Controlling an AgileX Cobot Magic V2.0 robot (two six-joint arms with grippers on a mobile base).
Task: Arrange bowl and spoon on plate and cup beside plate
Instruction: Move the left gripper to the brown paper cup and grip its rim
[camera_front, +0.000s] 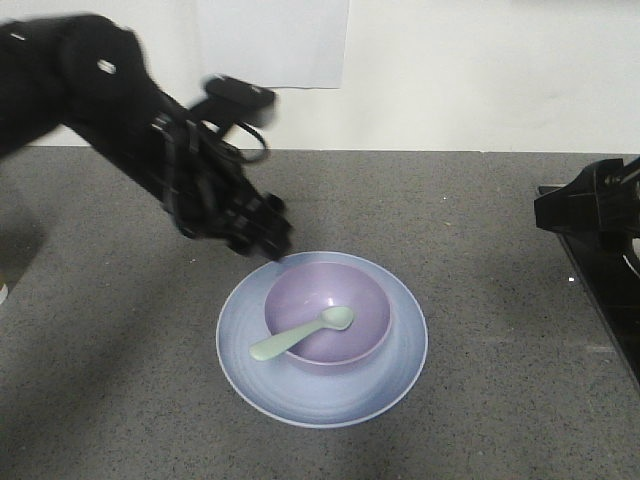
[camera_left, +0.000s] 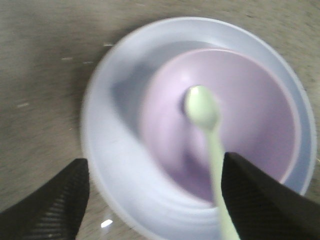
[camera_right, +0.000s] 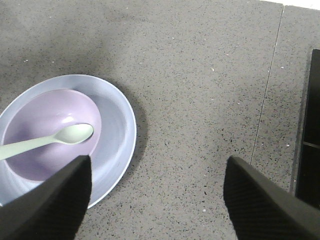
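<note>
The pale blue plate lies mid-table with the lavender bowl on it. The mint spoon rests in the bowl, its handle over the front-left rim. My left gripper is moving fast, well above the table near the plate's back-left rim, open and empty. In the left wrist view the spoon runs close to the right finger without being held. My right gripper is open over bare table to the right of the plate. A brown-and-white sliver at the left edge may be the cup; too little of it shows.
The grey speckled table ends at a white wall behind. The right arm's black body and a black rail stand at the right side. A seam in the tabletop runs beside that rail.
</note>
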